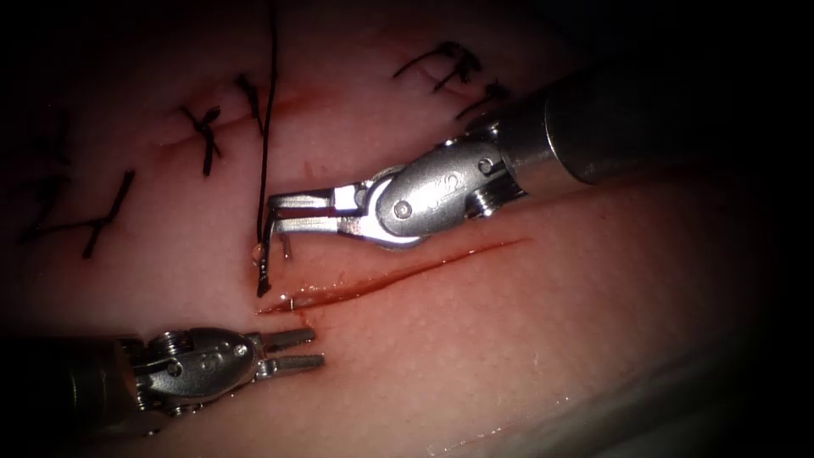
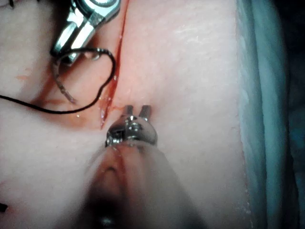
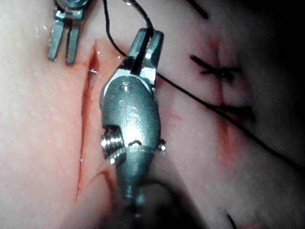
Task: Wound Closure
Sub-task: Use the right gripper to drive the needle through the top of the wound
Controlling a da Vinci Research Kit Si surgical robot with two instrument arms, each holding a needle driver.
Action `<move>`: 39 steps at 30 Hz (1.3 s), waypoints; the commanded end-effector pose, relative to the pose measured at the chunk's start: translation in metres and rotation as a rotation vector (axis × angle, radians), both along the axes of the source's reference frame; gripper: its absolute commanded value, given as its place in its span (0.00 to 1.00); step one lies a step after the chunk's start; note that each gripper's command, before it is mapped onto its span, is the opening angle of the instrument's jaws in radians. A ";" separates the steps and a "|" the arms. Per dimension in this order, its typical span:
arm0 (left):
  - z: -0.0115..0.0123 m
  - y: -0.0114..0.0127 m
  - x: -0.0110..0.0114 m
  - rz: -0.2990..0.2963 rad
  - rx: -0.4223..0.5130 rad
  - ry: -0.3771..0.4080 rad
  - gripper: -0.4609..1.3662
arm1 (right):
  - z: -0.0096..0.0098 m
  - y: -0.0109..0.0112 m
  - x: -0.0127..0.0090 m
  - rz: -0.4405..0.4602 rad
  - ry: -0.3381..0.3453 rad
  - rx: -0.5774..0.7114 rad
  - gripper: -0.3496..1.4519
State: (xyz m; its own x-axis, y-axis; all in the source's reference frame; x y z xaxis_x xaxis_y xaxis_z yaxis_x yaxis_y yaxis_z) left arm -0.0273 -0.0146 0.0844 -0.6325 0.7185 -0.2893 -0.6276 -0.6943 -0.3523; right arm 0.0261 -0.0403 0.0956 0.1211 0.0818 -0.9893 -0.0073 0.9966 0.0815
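Note:
My right tool (image 1: 275, 212) reaches in from the right, its jaws slightly open at the curved needle (image 1: 265, 259) near one end. The needle lies at the jaw tips and points down at the tissue just left of the cut's (image 1: 398, 273) left end. I cannot tell whether its tip is in the tissue. Black thread (image 1: 268, 110) runs up from the needle and out of view. In the left wrist view the needle (image 2: 61, 86) curves below the right tool (image 2: 71, 36), with the thread (image 2: 107, 81) looped beside it. My left tool (image 1: 305, 350) lies below the cut's left end, open and holding nothing.
Several tied stitches with cut thread ends (image 1: 203, 127) cross older closed cuts at the upper left, and more (image 1: 449, 68) at the upper middle. Red fluid lines the open cut. Pale tissue (image 1: 526, 356) stretches to the lower right, ending at its edge (image 2: 243, 119).

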 end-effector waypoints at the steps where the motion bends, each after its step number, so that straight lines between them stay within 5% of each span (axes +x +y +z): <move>1: -0.0001 0.0000 0.0000 0.002 0.004 -0.005 0.29 | 0.0000 0.0002 -0.0001 0.022 0.001 0.002 0.00; 11: -0.0002 -0.0002 0.0000 0.008 0.004 -0.004 0.28 | -0.0011 0.0001 -0.0003 0.015 0.029 0.053 0.00; 15: -0.0003 -0.0002 0.0000 0.013 0.001 -0.004 0.28 | -0.0018 0.0005 -0.0007 0.026 -0.009 0.055 0.00; 24: -0.0005 -0.0004 -0.0001 0.011 0.001 -0.003 0.28 | -0.0023 0.0029 -0.0006 0.003 -0.008 -0.251 0.00; 39: -0.0005 -0.0004 0.0000 0.012 0.001 -0.003 0.27 | -0.0029 0.0040 0.0003 0.007 0.008 -0.283 0.00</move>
State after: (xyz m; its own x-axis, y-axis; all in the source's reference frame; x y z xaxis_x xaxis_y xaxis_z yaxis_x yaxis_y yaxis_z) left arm -0.0273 -0.0151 0.0839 -0.6400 0.7116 -0.2899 -0.6212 -0.7012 -0.3499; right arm 0.0264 -0.0363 0.0927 0.1137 -0.1957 -0.9740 -0.0094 0.9801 -0.1980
